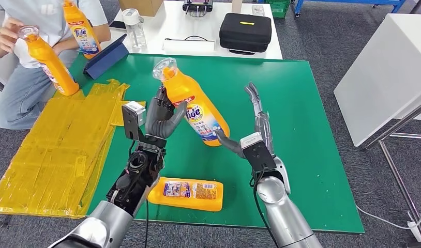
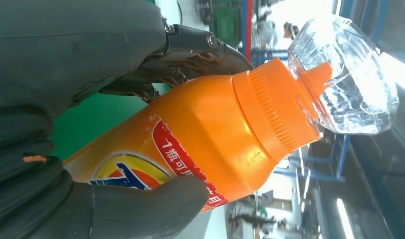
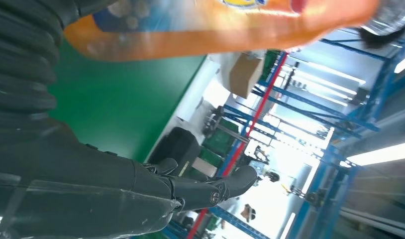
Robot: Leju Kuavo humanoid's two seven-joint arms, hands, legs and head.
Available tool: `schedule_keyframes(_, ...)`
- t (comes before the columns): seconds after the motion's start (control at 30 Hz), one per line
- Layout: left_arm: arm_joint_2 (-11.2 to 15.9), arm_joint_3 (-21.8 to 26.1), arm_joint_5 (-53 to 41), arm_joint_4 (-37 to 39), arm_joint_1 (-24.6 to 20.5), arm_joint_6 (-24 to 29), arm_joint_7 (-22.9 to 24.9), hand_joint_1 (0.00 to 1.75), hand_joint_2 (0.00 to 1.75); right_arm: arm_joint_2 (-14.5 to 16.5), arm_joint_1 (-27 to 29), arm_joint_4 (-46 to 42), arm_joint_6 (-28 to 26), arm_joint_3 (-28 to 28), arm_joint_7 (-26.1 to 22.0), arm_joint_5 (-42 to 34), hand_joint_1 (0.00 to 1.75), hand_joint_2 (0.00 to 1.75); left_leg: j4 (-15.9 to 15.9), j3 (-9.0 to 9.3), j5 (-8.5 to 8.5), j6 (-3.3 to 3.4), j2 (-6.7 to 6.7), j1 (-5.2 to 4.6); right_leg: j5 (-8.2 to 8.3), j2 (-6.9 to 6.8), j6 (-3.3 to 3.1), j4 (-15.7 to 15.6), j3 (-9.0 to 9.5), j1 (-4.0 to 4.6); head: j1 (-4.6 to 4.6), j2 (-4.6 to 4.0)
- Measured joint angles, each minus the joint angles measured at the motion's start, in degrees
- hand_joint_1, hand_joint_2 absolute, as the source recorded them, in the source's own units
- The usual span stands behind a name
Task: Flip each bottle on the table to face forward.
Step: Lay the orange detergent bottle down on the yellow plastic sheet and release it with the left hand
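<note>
Held bottle (image 1: 198, 106) orange, clear cap, red band plus blue-yellow-white logo label. Lying bottle (image 1: 186, 193) orange — blue and white back label. Table mat (image 1: 312, 129) green. Plastic sheets (image 1: 53, 160) translucent yellow. Case (image 1: 245, 32) black — yellow stripe. Left hand (image 1: 163, 116) dark grey; right hand (image 1: 252, 124) grey.

bare green mat (image 1: 312, 155) right, lying bottle (image 1: 186, 193) near
</note>
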Motion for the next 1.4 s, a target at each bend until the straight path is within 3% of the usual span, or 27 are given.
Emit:
schedule_keyframes(0.13, 0.45, 1.35, 0.15, 0.17, 0.0, 1.74, -0.66, 1.75, 1.75, -0.58, 0.64, -2.61, -0.02, 0.65, -0.62, -0.63, 0.0, 1.75, 0.0, 0.0, 0.0, 0.0, 0.0, 0.0, 0.0, 0.0, 0.0, 0.0, 0.0, 0.0, -0.01, 0.0)
schedule_keyframes(0.2, 0.64, 1.83, -0.79, 0.28, 0.0, 5.06, -1.29, 1.75, 1.75, -0.87, 0.88, -3.55, -0.02, 1.15, -0.94, -0.87, 0.0, 1.75, 0.0, 0.0, 0.0, 0.0, 0.0, 0.0, 0.0, 0.0, 0.0, 0.0, 0.0, 0.0, 0.0, 0.0)
schedule_keyframes(0.43, 1.4, 3.44, -5.99, 0.79, -0.55, 21.3, -1.68, 1.75, 1.75, -1.43, 1.23, -4.69, 0.07, 2.36, -1.3, -1.13, 0.0, 1.75, 0.0, -0.01, 0.0, 0.0, -0.01, 0.0, 0.0, 0.0, 0.0, 0.0, 0.0, 0.0, 0.01, 0.01)
schedule_keyframes(0.6, 2.64, 4.12, -18.19, 3.06, -2.95, 39.94, 0.56, 1.75, 1.75, -1.5, 1.25, -4.7, 0.16, 2.89, -1.34, -1.19, 0.0, 1.75, 0.0, -0.01, 0.01, 0.0, -0.02, 0.0, 0.0, -0.01, 0.0, 0.01, 0.0, 0.0, 0.01, 0.01)
schedule_keyframes(0.67, 3.17, 4.72, -29.62, 3.81, -3.59, 44.42, 4.66, 1.75, 1.75, -1.52, 1.36, -4.83, 0.19, 3.13, -1.28, -1.14, 0.0, 1.75, 0.0, -0.01, 0.02, 0.01, -0.04, 0.01, 0.0, -0.01, 0.0, 0.01, 0.01, 0.0, 0.01, 0.01)
schedule_keyframes(0.8, 3.36, 8.97, -64.3, 3.51, -3.81, 45.26, 16.83, 1.75, 1.75, -1.6, 2.17, -5.86, 0.6, 3.67, -0.66, -0.9, 0.0, 1.75, 0.0, -0.01, 0.02, 0.01, 0.02, 0.01, 0.0, 0.0, 0.0, 0.01, 0.0, -0.01, 0.01, -0.01)
schedule_keyframes(0.87, 3.33, 11.01, -74.37, 3.25, -3.84, 45.29, 20.98, 1.75, 1.75, -1.67, 2.66, -6.56, 0.86, 3.85, -0.27, -0.68, 0.0, 1.75, 0.0, 0.0, 0.02, 0.01, 0.02, 0.01, 0.0, 0.01, 0.0, 0.01, -0.01, -0.02, 0.01, 0.0)
schedule_keyframes(1.03, 3.32, 13.46, -77.81, 2.91, -3.85, 45.31, 23.42, 1.75, 1.75, -1.76, 3.14, -7.58, 1.02, 4.11, -0.07, -0.48, 0.0, 1.75, 0.0, -0.01, 0.01, 0.01, -0.02, 0.02, 0.0, 0.0, 0.0, 0.0, -0.01, -0.01, 0.01, -0.01)
schedule_keyframes(1.1, 3.32, 13.67, -81.88, 2.82, -3.84, 45.31, 26.68, 1.75, 1.75, -1.81, 3.39, -8.07, 1.15, 4.16, 0.08, -0.37, 0.0, 1.75, 0.0, -0.01, 0.01, 0.01, -0.01, 0.02, 0.0, 0.0, -0.01, 0.0, -0.01, 0.0, 0.01, 0.0)
schedule_keyframes(1.23, 4.49, 9.84, -89.45, 3.65, -4.13, 45.31, 41.81, 1.75, 1.75, -1.92, 4.07, -9.34, 2.27, 4.25, 0.5, -0.18, 0.0, 1.75, 0.0, 0.0, 0.01, 0.01, -0.01, 0.02, 0.0, 0.0, -0.01, 0.0, -0.01, -0.01, 0.01, 0.01)
schedule_keyframes(1.3, 5.86, 4.88, -89.96, 5.76, -4.93, 45.31, 49.93, 1.75, 1.75, -2.0, 4.29, -9.9, 2.93, 4.33, 0.67, -0.12, 0.0, 1.75, 0.0, 0.0, 0.02, 0.01, -0.04, 0.02, 0.0, -0.02, -0.01, 0.0, -0.01, -0.01, 0.0, 0.01)
schedule_keyframes(1.4, 7.88, -3.22, -90.17, 10.57, -6.33, 44.83, 57.76, 1.75, 1.75, -2.16, 4.4, -10.51, 3.66, 4.53, 0.7, -0.1, 0.0, 1.75, 0.0, 0.0, 0.02, 0.01, -0.03, 0.02, 0.0, 0.0, -0.01, 0.01, 0.0, -0.01, 0.01, 0.01)
